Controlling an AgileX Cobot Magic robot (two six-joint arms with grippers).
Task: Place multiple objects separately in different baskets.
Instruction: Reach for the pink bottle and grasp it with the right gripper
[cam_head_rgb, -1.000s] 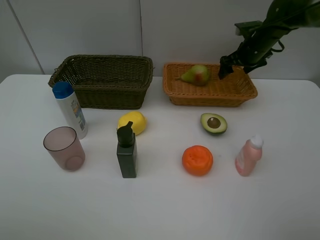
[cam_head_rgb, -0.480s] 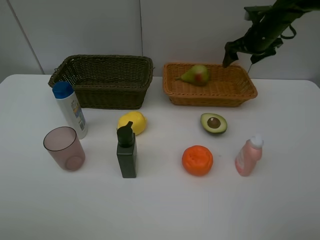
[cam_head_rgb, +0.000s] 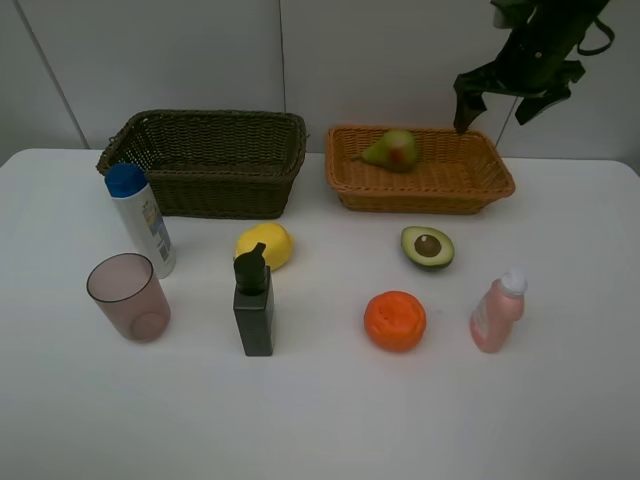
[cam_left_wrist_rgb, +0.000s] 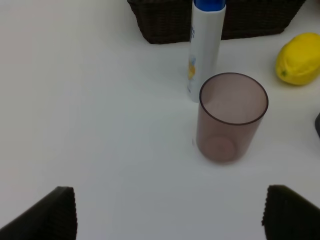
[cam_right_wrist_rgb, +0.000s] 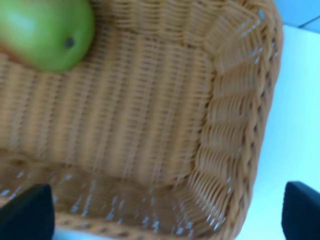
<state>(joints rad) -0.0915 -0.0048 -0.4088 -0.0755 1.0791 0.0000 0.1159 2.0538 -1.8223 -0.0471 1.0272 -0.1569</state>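
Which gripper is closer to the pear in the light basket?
Right. The right gripper hangs over the light basket holding the pear; the left gripper is near the cup, at the table's other side.

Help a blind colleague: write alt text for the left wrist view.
A translucent pinkish cup stands upright on a white table, a white blue-capped bottle beyond it, a dark basket and a lemon farther off. The open left hand is empty.

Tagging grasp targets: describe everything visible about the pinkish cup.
The cup is translucent smoky pink, plastic-looking, a plain handleless tumbler narrowing slightly toward its base. It stands upright, mouth up, empty, on the white table near the front left, just in front of the blue-capped white bottle; whether they touch is unclear.
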